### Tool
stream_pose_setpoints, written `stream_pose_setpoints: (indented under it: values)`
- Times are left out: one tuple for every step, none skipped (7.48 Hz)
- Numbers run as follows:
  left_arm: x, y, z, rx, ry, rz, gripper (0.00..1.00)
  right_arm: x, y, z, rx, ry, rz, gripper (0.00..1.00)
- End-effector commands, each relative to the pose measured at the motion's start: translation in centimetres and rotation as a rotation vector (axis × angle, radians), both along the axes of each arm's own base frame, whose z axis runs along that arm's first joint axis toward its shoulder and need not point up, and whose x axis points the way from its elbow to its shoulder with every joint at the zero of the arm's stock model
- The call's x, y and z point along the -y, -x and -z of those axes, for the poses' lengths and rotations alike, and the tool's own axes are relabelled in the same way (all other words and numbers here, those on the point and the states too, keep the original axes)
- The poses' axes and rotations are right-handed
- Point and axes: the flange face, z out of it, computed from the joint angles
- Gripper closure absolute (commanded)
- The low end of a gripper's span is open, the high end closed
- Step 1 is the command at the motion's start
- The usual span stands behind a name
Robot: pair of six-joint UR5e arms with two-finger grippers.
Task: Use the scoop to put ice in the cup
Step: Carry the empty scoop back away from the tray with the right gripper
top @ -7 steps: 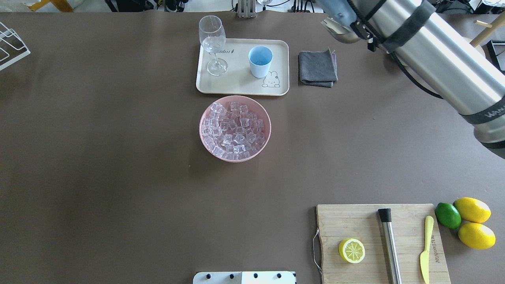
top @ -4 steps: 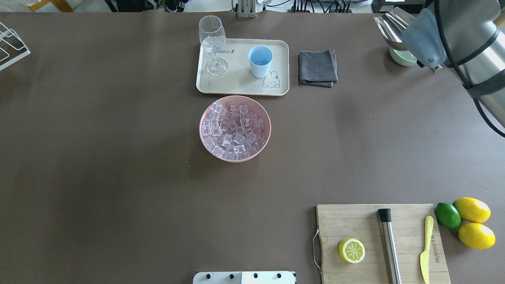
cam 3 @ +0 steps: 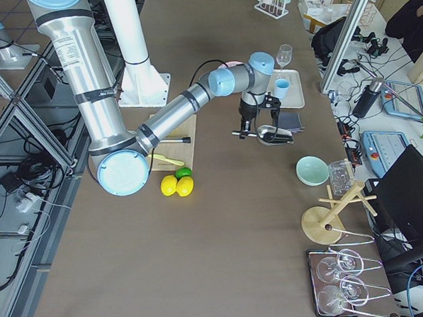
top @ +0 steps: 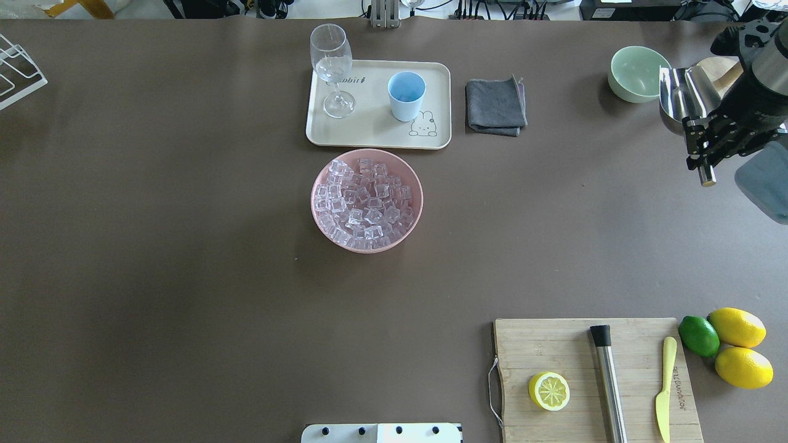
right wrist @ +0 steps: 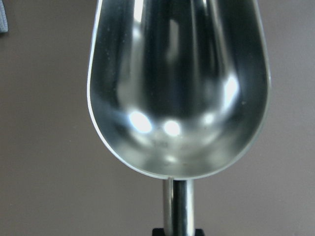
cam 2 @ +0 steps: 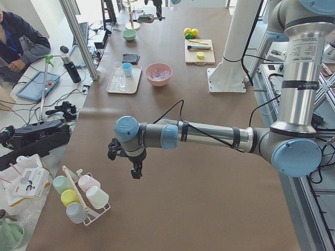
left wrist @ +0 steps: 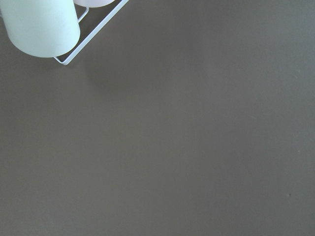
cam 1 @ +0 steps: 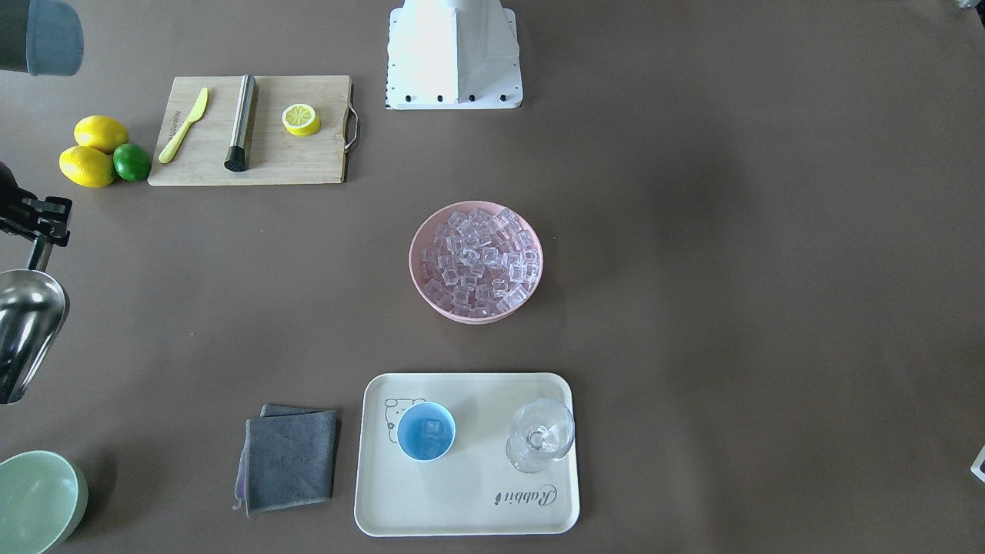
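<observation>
My right gripper (top: 705, 144) is shut on the thin handle of the steel scoop (top: 683, 98) and holds it above the table's far right side. It also shows in the front view (cam 1: 38, 225). The scoop's bowl (right wrist: 177, 88) is empty. The light-blue cup (top: 406, 95) stands on the cream tray (top: 375, 132); the front view shows ice in the cup (cam 1: 425, 431). More ice (top: 363, 200) fills a pink bowl (top: 414, 227) at the table's middle. My left gripper (cam 2: 137, 170) hangs over bare table far from these; I cannot tell whether it is open.
A pale-green bowl (top: 637, 74) sits just left of the scoop. A grey cloth (top: 495, 106) lies beside the tray, and a wine glass (top: 332, 67) stands on the tray. A cutting board (top: 572, 351) with half lemon, steel rod and knife lies front right, beside whole fruit (top: 735, 326).
My right arm has swung to the right and a little nearer with the scoop, from beside the grey cloth to the table's right side. The green bowl is now uncovered.
</observation>
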Motion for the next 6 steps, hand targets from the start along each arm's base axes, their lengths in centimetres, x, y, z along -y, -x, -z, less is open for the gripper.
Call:
stream_pose_setpoints:
  values:
    - [-0.8,-0.1,-0.3,0.007,0.009,-0.012,0.01,-3.5,1.3,-4.3,0.098,0.094,-0.124,1.0]
    - [-0.8,0.1,-0.3,0.007,0.008,-0.007,0.01,-3.5,3.3,-5.6,0.127,0.103,-0.084,1.0]
    - [-0.9,0.2,-0.3,0.007,0.007,-0.006,0.01,-3.9,4.0,-5.8,0.146,0.121,-0.06,1.0]
    - [-0.9,0.3,-0.3,0.007,0.007,-0.005,0.01,-3.9,4.4,-6.4,0.167,0.148,-0.04,1.0]
    - [-1.1,0.3,-0.4,0.007,0.009,-0.004,0.01,-4.4,5.6,-6.8,0.192,0.174,0.002,1.0]
    - [-1.1,0.2,-0.4,0.007,0.008,-0.006,0.01,-4.8,6.8,-7.3,0.197,0.196,0.028,1.0]
